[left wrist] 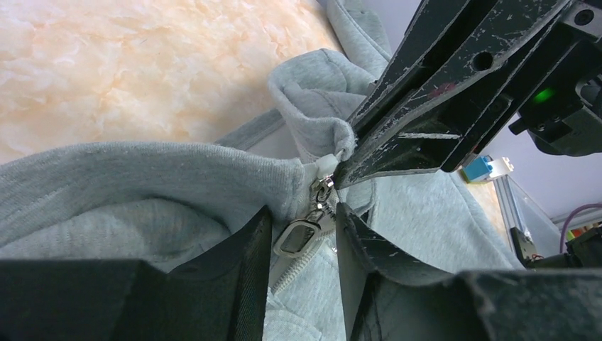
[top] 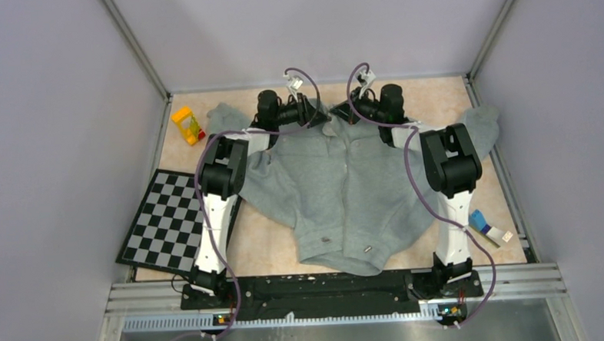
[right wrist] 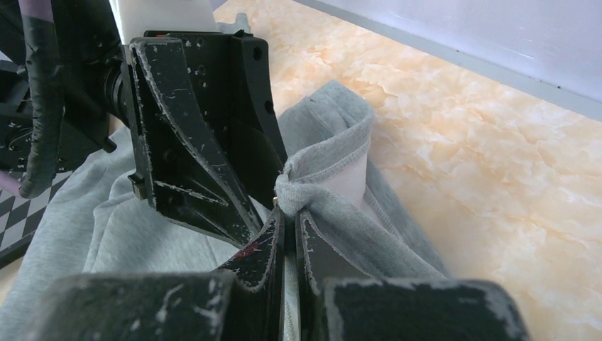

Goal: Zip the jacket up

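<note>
1. Scuffed black fingers [left wrist: 248,270] of the left gripper [left wrist: 304,210] fill the bottom of its wrist view. They stand partly apart on either side of the metal zipper pull [left wrist: 299,236]. The pull lies in the gap, close against one finger. I cannot tell whether it is actually pinched.
2. Just above the pull, the right gripper [right wrist: 291,213] has its jaws closed tight on a bunched fold of grey fabric at the hem edge, beside the bottom of the zipper.
3. The zipper slider sits just below the white tape end at the hem, and the short run of teeth [left wrist: 298,273] visible under it looks meshed.
4. The jacket [top: 338,192] lies spread front-up across the middle of the desk [top: 272,252]. Its hem is toward the far edge and its collar [top: 341,257] is near the near edge, where two metal snaps show.
5. One sleeve reaches toward the far left corner. The other sleeve [top: 481,124] is bunched at the far right corner.
6. Both arms stretch from the near edge over the jacket's sleeves, and the grippers meet at the hem.
7. A black-and-white chessboard [top: 166,222] lies by the left edge, toward the near left corner.
8. A yellow block [top: 188,125] stands in the far left corner.
9. A small blue-and-white object [top: 486,225] lies by the right edge, beside the right arm.
</note>
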{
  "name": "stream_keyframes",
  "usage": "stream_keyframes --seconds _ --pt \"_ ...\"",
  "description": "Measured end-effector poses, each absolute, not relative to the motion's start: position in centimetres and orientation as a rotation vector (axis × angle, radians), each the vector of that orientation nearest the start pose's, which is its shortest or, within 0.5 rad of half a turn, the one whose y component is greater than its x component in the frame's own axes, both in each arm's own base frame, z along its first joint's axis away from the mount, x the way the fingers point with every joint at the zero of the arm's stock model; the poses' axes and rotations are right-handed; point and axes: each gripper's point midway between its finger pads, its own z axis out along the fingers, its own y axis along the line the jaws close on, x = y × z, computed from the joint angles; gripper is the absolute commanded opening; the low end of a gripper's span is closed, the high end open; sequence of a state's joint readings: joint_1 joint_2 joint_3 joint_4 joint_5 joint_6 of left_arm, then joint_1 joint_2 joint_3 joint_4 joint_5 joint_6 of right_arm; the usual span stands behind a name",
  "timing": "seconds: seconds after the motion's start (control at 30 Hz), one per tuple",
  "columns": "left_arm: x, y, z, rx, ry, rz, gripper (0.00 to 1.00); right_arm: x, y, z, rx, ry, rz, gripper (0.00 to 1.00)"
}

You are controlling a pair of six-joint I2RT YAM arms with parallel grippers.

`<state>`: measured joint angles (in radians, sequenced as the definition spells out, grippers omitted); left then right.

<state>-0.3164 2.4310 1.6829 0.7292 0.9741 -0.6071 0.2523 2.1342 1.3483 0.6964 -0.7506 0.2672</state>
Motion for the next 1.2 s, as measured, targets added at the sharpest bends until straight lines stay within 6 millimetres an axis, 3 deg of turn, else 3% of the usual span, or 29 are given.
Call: stream_keyframes --seconds 0.57,0.77,1.2 --pt "51.44 -33.59 12.70 0.596 1.686 -1.444 0.26 51.73 26.54 14.97 -0.574 1.634 1.009 0.00" --pt "51.34 -33.54 12.54 0.598 1.689 -1.446 0.34 51.74 26.54 14.98 -0.574 1.634 1.009 0.00" --pt "51.11 -33.30 11.96 0.591 1.701 -1.450 0.24 51.81 26.45 15.07 -0.574 1.629 1.006 0.00"
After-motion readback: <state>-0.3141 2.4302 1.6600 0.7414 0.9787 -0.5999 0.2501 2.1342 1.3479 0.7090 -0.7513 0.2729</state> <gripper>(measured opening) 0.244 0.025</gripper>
